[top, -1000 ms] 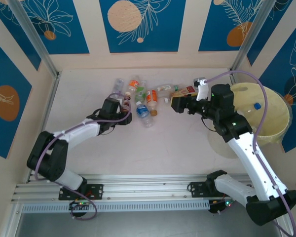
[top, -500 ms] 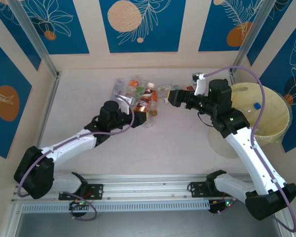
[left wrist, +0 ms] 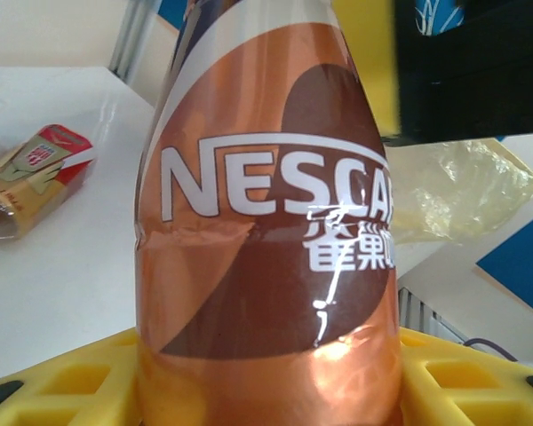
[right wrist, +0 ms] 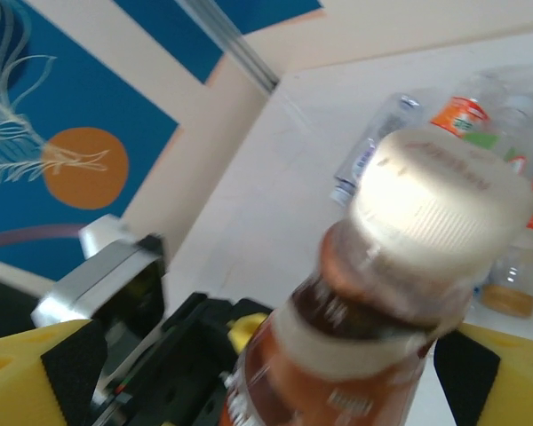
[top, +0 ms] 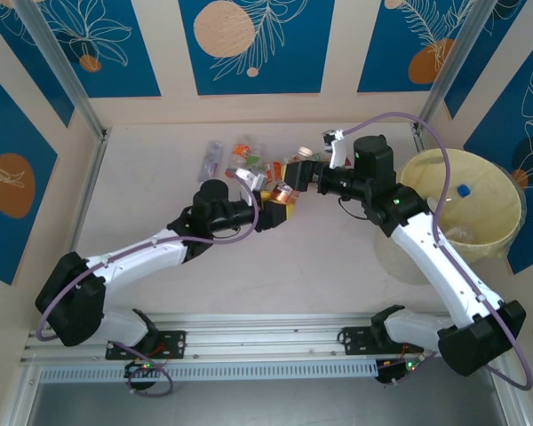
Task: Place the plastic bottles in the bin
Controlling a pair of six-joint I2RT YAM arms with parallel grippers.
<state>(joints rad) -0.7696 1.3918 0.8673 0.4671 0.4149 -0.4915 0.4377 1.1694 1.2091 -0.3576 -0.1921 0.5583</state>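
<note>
Copper-labelled bottle (left wrist: 266, 266), left of the bin (top: 493, 213), is held by left jaws, right jaws wide round its cap (right wrist: 440, 209); early release risks dropping it.

A coffee bottle (left wrist: 266, 266) with a copper-brown label and white cap is held in the left gripper (top: 278, 204), left of the pale yellow bin (top: 502, 232). More plastic bottles (top: 240, 161) lie heaped farther left. A blue cap (top: 463, 189) shows inside the bin.
</note>
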